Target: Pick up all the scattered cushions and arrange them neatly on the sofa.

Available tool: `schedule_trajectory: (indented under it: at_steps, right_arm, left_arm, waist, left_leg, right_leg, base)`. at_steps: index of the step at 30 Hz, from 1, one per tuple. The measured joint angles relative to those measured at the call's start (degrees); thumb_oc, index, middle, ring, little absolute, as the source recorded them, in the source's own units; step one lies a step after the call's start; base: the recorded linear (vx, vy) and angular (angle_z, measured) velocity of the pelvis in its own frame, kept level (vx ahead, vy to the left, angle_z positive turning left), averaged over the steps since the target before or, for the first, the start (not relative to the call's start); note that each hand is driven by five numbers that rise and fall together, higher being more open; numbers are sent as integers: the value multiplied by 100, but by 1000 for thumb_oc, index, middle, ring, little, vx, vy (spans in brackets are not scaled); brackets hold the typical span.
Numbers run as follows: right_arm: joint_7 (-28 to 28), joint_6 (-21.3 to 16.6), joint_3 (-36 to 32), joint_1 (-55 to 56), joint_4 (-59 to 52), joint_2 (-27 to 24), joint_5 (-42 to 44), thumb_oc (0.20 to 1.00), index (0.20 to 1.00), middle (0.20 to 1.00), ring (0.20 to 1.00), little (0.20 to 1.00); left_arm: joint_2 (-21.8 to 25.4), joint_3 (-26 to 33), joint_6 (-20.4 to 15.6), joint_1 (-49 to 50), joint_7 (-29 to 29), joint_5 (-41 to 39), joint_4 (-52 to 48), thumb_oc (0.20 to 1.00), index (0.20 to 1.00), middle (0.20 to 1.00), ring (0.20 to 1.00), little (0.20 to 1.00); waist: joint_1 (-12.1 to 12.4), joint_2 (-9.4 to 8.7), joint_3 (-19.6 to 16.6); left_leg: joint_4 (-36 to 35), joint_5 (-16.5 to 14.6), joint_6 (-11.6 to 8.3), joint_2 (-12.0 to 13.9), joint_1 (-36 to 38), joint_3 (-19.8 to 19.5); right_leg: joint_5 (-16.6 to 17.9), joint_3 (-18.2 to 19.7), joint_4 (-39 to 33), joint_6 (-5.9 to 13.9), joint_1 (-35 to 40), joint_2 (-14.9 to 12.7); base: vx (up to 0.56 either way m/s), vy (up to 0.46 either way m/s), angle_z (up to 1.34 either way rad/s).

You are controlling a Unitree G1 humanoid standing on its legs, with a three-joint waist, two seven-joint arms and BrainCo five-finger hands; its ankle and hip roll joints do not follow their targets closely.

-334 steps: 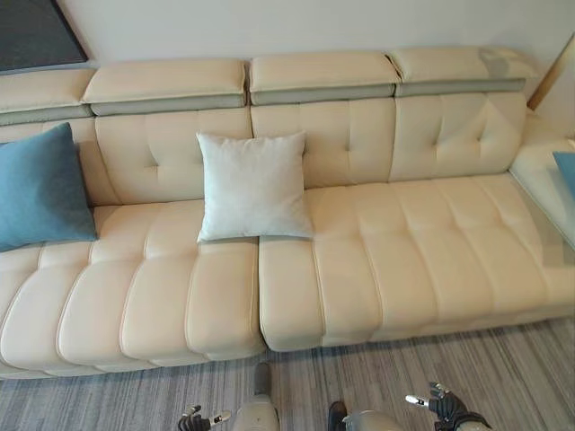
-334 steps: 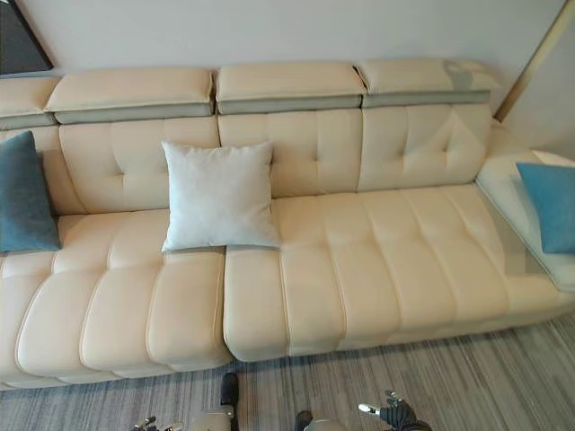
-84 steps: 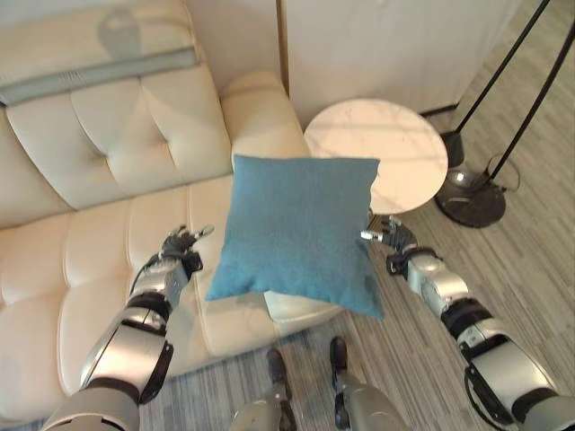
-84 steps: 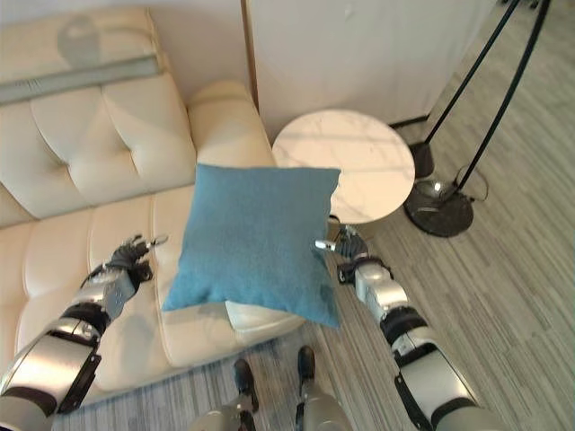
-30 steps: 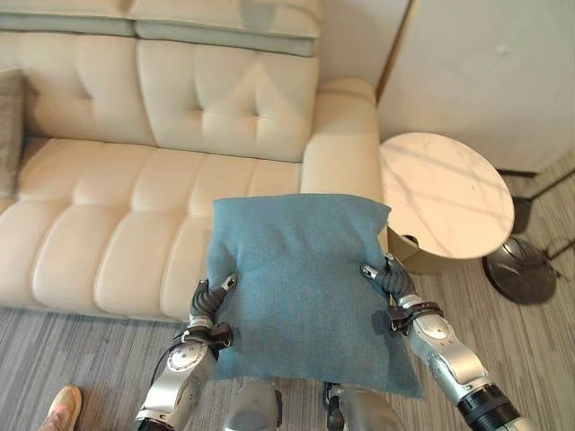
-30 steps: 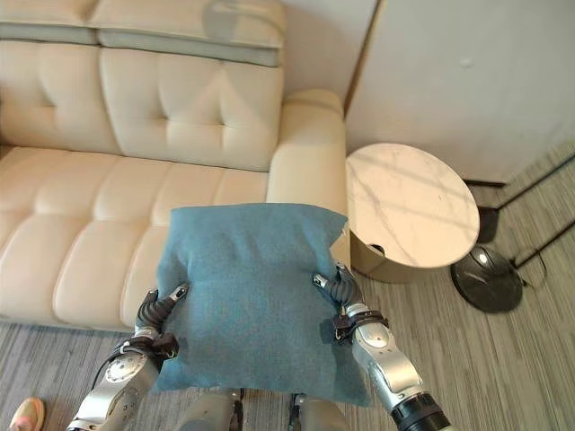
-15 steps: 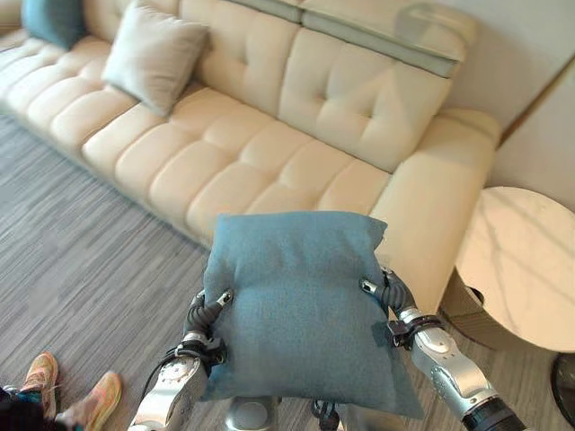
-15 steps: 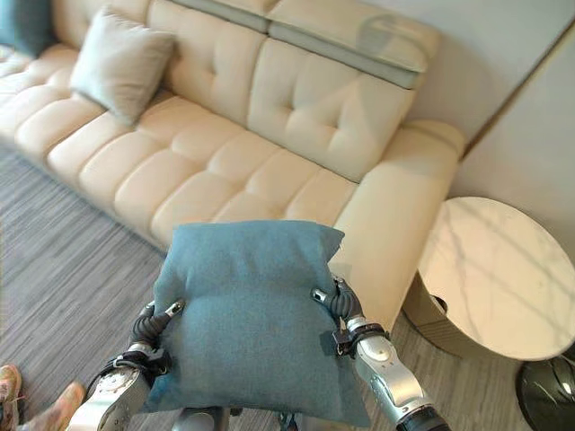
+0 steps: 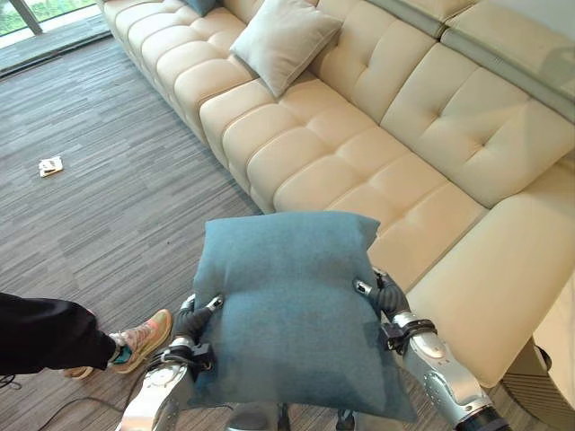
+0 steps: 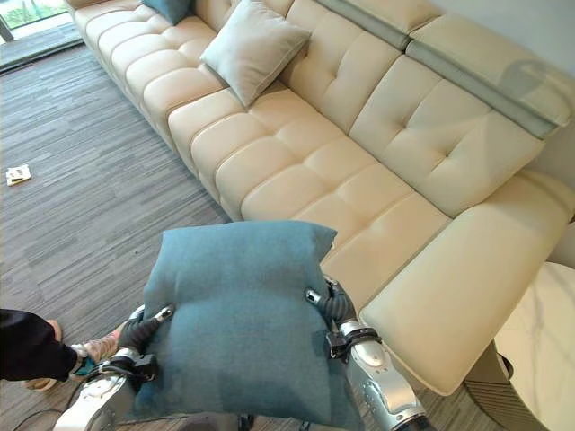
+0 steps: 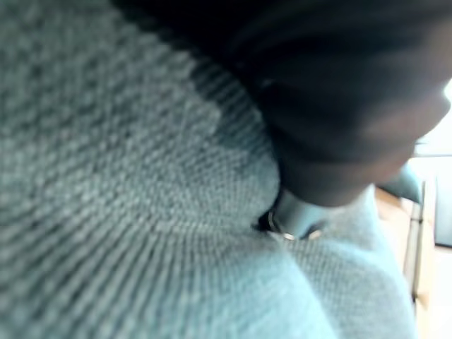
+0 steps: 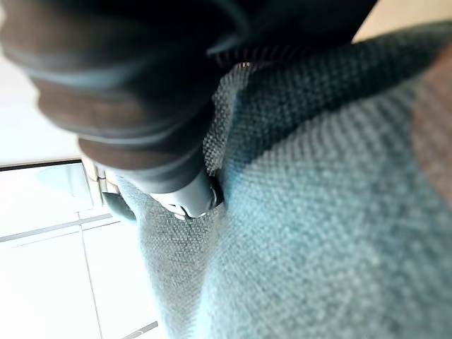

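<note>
The blue cushion [image 9: 292, 310] is carried flat between both hands, clear of the floor. The left hand [image 9: 190, 316] clamps its left edge and the right hand [image 9: 384, 294] its right edge, fingers curled into the fabric (each wrist view shows weave pressed against the hand). The cream sofa [image 9: 377, 171] lies ahead and to the right of the hands, its open seat nearer the right hand. Further along the seat, away to the left, a pale cushion [image 9: 283, 40] leans on the backrest.

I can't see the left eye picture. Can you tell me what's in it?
The robot's left hand and right hand grip a blue cushion by its sides, above the striped floor. Behind is a cream sofa with a pale cushion; a person's shoe shows nearby.
</note>
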Motion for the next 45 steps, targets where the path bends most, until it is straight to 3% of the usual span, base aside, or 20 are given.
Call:
schedule_trajectory:
  at_steps: [3,5,6,7,9,13,16,20,22,24,26,28,30,32,34,36,37,38,40,45]
  right_arm:
    - [-1,0,-198,32,103,48,-16,200,200,200,200,200]
    - [-38,-19,-221,23,89,-58,-72,200,200,200,200,200]
    - [-58,-17,-206,66,108,-43,-71,200,200,200,200,200]
    - [-67,-11,-172,63,115,-38,-61,200,200,200,200,200]
    - [-54,-15,-83,17,93,-16,-44,200,200,200,200,200]
    - [-75,-11,-162,76,124,-30,13,200,200,200,200,200]
    - [-74,-7,-225,97,158,-32,14,200,200,200,200,200]
    - [-30,-14,-149,113,372,-23,13,200,200,200,200,200]
    - [17,-14,-109,192,476,-43,14,200,200,200,200,200]
    - [25,-16,-69,248,419,-241,18,200,200,200,200,200]
    - [16,-13,-124,170,459,-424,53,200,200,200,200,200]
    - [14,-16,-160,153,426,-389,59,200,200,200,200,200]
    - [-3,-23,-267,112,416,-316,60,200,200,200,200,200]
    - [-3,-23,-263,78,439,-294,54,200,200,200,200,200]
    - [19,-27,-225,156,431,-364,53,200,200,200,200,200]
    - [58,-26,-266,244,428,-590,53,200,200,200,200,200]
    - [59,-12,-275,271,510,-519,52,200,200,200,200,200]
    - [80,-14,-276,283,496,-490,52,200,200,200,200,200]
    - [198,-14,-285,284,433,-394,3,200,200,200,200,200]
    - [269,-10,-451,401,313,-168,-55,200,200,200,200,200]
  left_arm:
    - [-64,-76,0,-133,0,154,32,200,200,200,200,200]
    - [-245,-176,0,-301,19,204,120,200,200,200,200,200]
    - [-234,-171,-2,-365,54,211,184,200,200,200,200,200]
    - [-187,-141,-6,-376,72,231,189,200,200,200,200,200]
    - [-89,-102,0,-395,83,371,195,200,200,200,200,200]
    - [-308,-73,2,-477,110,412,331,200,200,200,200,200]
    - [-449,-63,2,-422,112,457,334,200,200,200,200,200]
    - [-542,-56,1,-186,117,571,327,200,200,200,200,200]
    - [-467,-84,0,-125,99,565,338,200,200,200,200,200]
    - [-601,-188,0,-83,80,563,339,200,200,200,200,200]
    - [-604,-316,-5,-195,45,550,315,200,200,200,200,200]
    - [-576,-296,-3,-269,33,550,311,200,200,200,200,200]
    - [-583,-294,0,-414,30,558,312,200,200,200,200,200]
    - [-553,-286,0,-438,13,578,334,200,200,200,200,200]
    - [-570,-294,0,-383,-19,591,358,200,200,200,200,200]
    - [-671,-322,1,-343,-87,598,357,200,200,200,200,200]
    - [-632,-325,4,-339,-112,598,369,200,200,200,200,200]
    - [-594,-307,4,-320,-122,599,355,200,200,200,200,200]
    - [-434,-273,4,-284,-138,597,342,200,200,200,200,200]
    - [-293,-251,-33,-166,-216,591,272,200,200,200,200,200]
  waist:
    - [15,-88,-54]
    - [-296,175,40]
    - [-371,213,11]
    - [-361,239,-2]
    - [-345,72,-41]
    - [-410,52,-24]
    - [-372,93,-38]
    - [-349,278,-321]
    - [-358,78,-391]
    - [-290,321,-531]
    - [-219,597,-595]
    - [-310,405,-498]
    - [-319,229,-373]
    - [-360,164,-299]
    - [-436,310,-275]
    - [-547,703,-219]
    - [-570,657,-212]
    - [-502,602,-223]
    - [-473,545,-183]
    - [-416,444,-158]
  left_leg:
    - [150,-152,157,-108,-24,-89]
    - [317,-312,345,-142,3,-397]
    - [302,-338,394,-110,-24,-520]
    - [247,-343,408,-79,-34,-488]
    - [98,-222,387,-190,-38,-278]
    - [118,-289,320,-441,8,-412]
    - [106,-491,216,-464,250,-504]
    - [315,-883,-322,-213,636,-402]
    - [2019,-1138,-661,-165,146,-339]
    - [3931,-1297,-865,180,-570,-447]
    - [5122,-1326,-951,292,-1248,-1145]
    - [4718,-1449,-774,183,-1490,-1316]
    - [3427,-1438,-686,31,-1617,-1484]
    - [1521,-889,-360,-123,-1551,-2148]
    - [469,-236,-532,-110,-1518,-2803]
    - [354,-44,-582,96,-1445,-2904]
    - [454,327,-705,75,-1292,-2718]
    - [373,331,-703,1,-1229,-2675]
    - [203,753,-470,-156,-924,-2695]
    - [-126,693,-135,-283,-541,-1992]
  right_leg:
    - [22,167,327,174,-32,-144]
    - [-349,1186,2150,361,-877,-320]
    - [-760,1916,2464,500,-1173,-25]
    - [-943,2138,2333,581,-1309,213]
    - [-902,1603,1354,479,-1693,530]
    - [-591,1218,-138,412,-1752,931]
    - [-328,180,-355,121,-1357,876]
    - [-311,-37,-116,-251,-684,1271]
    - [-258,313,-342,-801,-273,1217]
    - [-286,447,-423,-1033,34,1362]
    - [-490,760,-405,-1153,165,1608]
    - [-676,1247,-452,-1130,380,1501]
    - [-686,1455,-472,-1065,480,1342]
    - [-778,1866,-475,-905,656,1206]
    - [-928,2202,-454,-646,861,1192]
    - [-1148,2476,-461,-443,1099,1375]
    - [-1338,2687,-336,-305,1113,1245]
    - [-1448,2797,-181,-182,1001,1144]
    - [-1512,2806,-104,-60,918,1074]
    - [-1473,3115,-70,181,807,723]
  base:
    - [114,473,21]
    - [174,267,40]
    - [105,77,40]
    - [187,47,16]
    - [263,-4,-5]
    - [286,-72,25]
    - [573,-180,17]
    - [479,-197,-17]
    - [271,-150,-26]
    - [193,-98,-54]
    - [193,-67,-75]
    - [277,-14,-65]
    - [246,63,-62]
    - [223,77,-107]
    - [234,95,-122]
    - [272,158,-97]
    - [178,118,-101]
    - [160,125,-123]
    - [326,265,-107]
    - [250,249,-78]
